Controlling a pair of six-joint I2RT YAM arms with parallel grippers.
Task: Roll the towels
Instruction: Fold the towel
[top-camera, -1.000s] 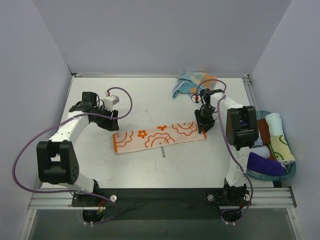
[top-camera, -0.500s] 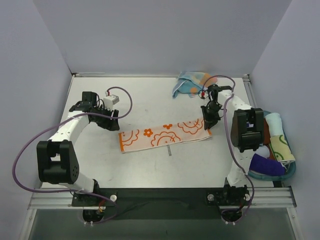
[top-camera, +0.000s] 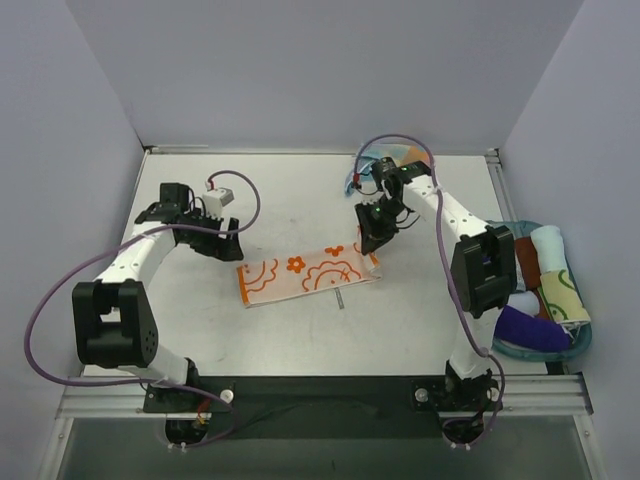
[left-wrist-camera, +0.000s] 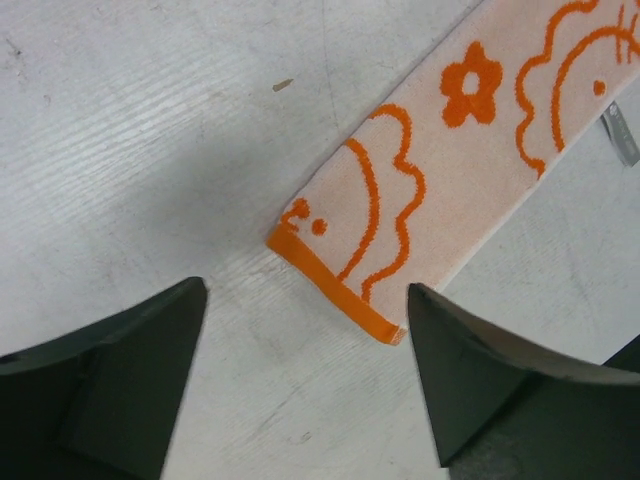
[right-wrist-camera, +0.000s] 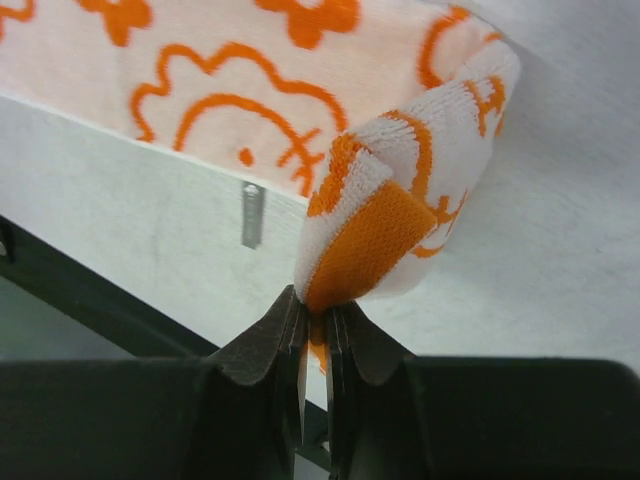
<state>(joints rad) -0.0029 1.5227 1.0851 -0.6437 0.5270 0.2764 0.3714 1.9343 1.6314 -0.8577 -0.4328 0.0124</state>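
Observation:
The white towel (top-camera: 300, 273) with orange cloud and flower prints lies as a long strip in the table's middle. Its right end is lifted and curled back over the strip. My right gripper (top-camera: 372, 240) is shut on that end, pinching the orange hem (right-wrist-camera: 365, 245) between the fingertips (right-wrist-camera: 313, 320). My left gripper (top-camera: 222, 243) hovers just above the strip's left end and stands wide open with nothing in it (left-wrist-camera: 305, 300). The orange-hemmed left end (left-wrist-camera: 335, 285) lies flat below its fingers. A light blue towel (top-camera: 378, 160) lies crumpled at the back, partly hidden by the right arm.
A blue tray (top-camera: 584, 340) at the right edge holds rolled cloths, one of them purple (top-camera: 530, 328). A small grey tag (top-camera: 340, 298) sticks out from the strip's near edge. Walls close the table at the back and on both sides.
My right gripper closed on the towel's right end, then carried it up and to the left, curling it over the strip. My left gripper opened wide.

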